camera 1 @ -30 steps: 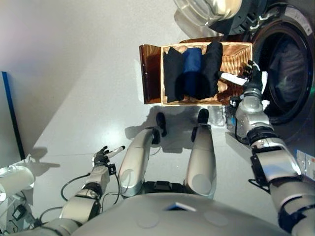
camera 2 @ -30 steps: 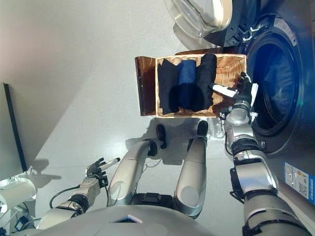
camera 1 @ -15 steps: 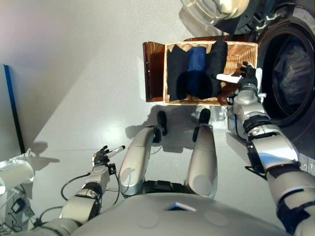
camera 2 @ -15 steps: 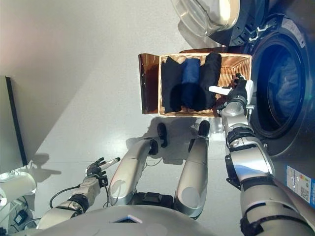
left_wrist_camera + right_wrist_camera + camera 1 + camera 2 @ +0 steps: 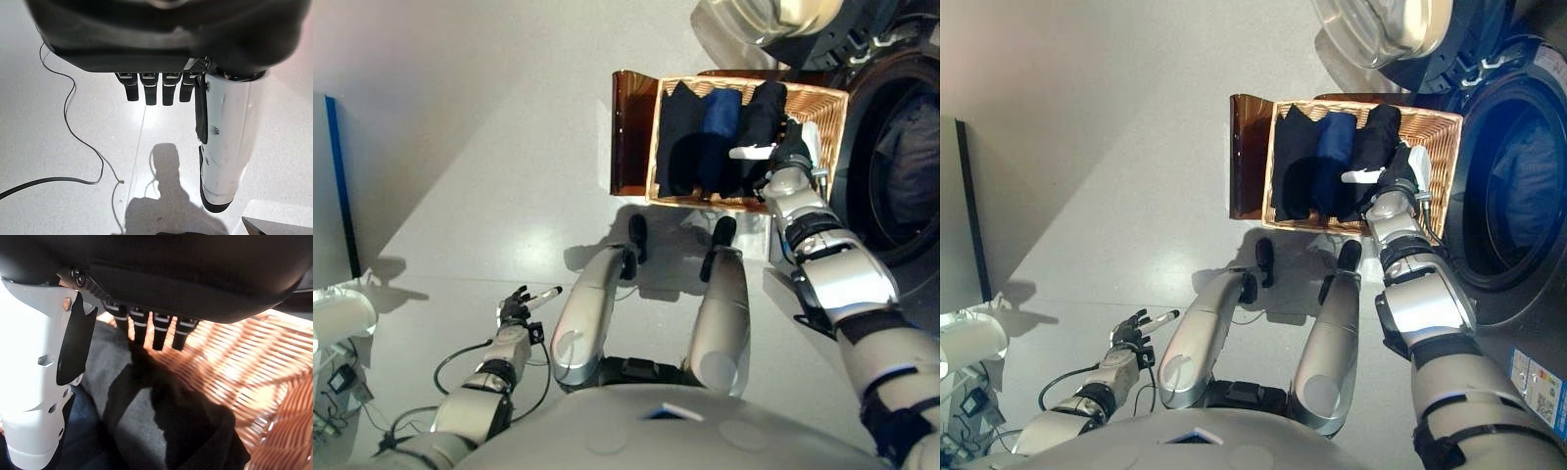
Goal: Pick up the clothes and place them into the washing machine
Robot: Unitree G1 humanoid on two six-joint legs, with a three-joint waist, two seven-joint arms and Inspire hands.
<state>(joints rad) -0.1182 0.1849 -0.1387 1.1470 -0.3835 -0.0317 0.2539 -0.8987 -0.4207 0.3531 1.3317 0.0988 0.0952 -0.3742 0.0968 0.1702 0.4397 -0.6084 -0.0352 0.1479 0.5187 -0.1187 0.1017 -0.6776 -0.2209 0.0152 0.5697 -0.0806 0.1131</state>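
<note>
Right hand (image 5: 787, 155) over the wicker basket (image 5: 830, 116), above its right part, fingers (image 5: 143, 329) straight and pointing down at the cloth, white-covered thumb (image 5: 751, 151) stuck out sideways toward the middle of the basket. Nothing gripped. Wrist view shows the fingertips just above or barely at a black garment (image 5: 146, 396); contact can't be confirmed. Bare wicker floor shows beside that garment on the side away from the thumb.

Clothes all in the basket, none in hand: black piece (image 5: 676, 137) on the left, blue piece (image 5: 719, 113) in the middle, another black piece (image 5: 762, 117) on the right, lying side by side and touching. Right hand sits at the rightmost black one.

Basket stands on the grey floor (image 5: 489, 147) just ahead of the robot, with a dark brown panel (image 5: 628, 132) standing upright on its left side. Washing machine (image 5: 1513, 196) directly right of the basket, drum opening dark, some fabric dimly visible inside. Its door (image 5: 1400, 34) is swung open, above the basket in the head views.

Left hand (image 5: 517, 311) low at the robot's left, well apart from basket and machine, fingers relaxed and extended, thumb straight, holding nothing, only floor beneath it.

Dark upright panel with a blue edge (image 5: 335, 186) at far left.
</note>
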